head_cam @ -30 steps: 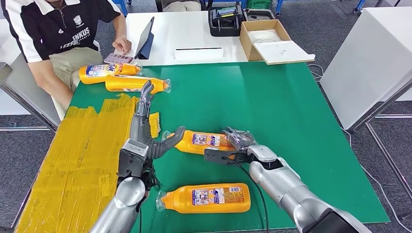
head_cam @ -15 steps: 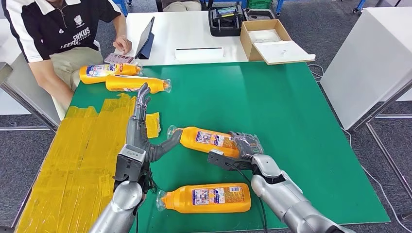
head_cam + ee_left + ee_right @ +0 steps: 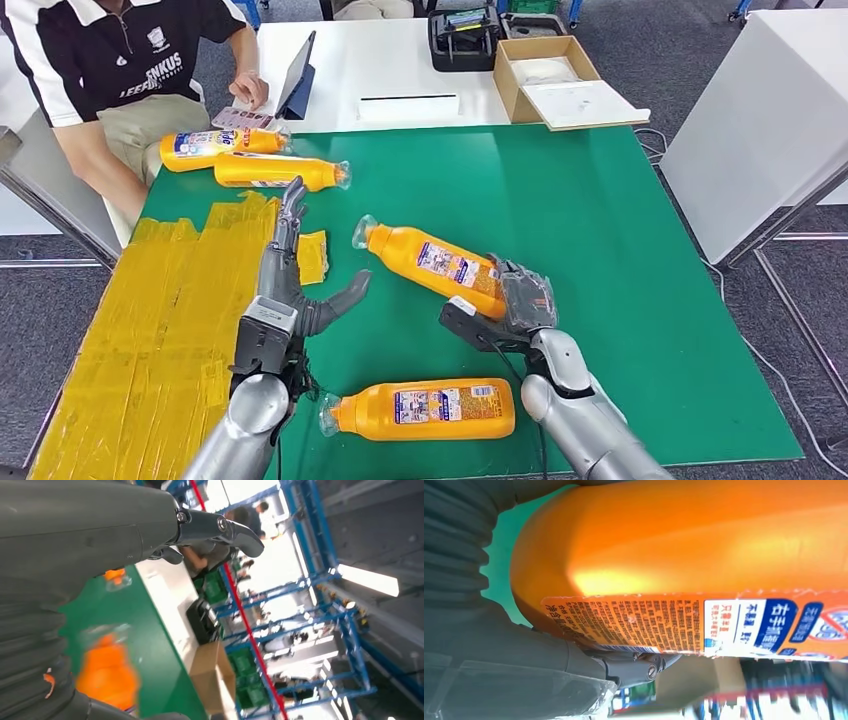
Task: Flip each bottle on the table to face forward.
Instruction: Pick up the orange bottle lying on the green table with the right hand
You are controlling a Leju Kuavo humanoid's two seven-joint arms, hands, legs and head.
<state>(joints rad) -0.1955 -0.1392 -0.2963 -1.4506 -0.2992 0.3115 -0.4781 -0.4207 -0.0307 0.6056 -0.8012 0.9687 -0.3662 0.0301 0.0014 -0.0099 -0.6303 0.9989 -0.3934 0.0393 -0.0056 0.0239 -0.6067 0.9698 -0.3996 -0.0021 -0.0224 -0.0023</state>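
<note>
We read the held bottle [image 3: 435, 262] as a rigid, smooth orange plastic container with a glossy printed label, so we expect it to be stiff under the fingers but somewhat slippery, and of moderate weight if it is full, which we cannot tell. The broad base end looks to us like the sound place to take hold, since the neck and clear cap are narrow and would let it swing. That is where our right hand [image 3: 510, 305] has it: right of centre in the head view, the fingers wrap the base, and the bottle tilts up and away toward the upper left, cap end raised off the green tabletop [image 3: 600, 220]. In the right wrist view the orange body [image 3: 684, 540] presses close against the hand, label edge on. Our left hand [image 3: 290, 290] holds nothing, fingers spread and thumb out, left of centre, apart from the cap. Another bottle [image 3: 420, 408] lies flat at lower centre, near both arms, and two more [image 3: 250, 160] lie side by side at upper left, beside a seated person [image 3: 110, 70].
</note>
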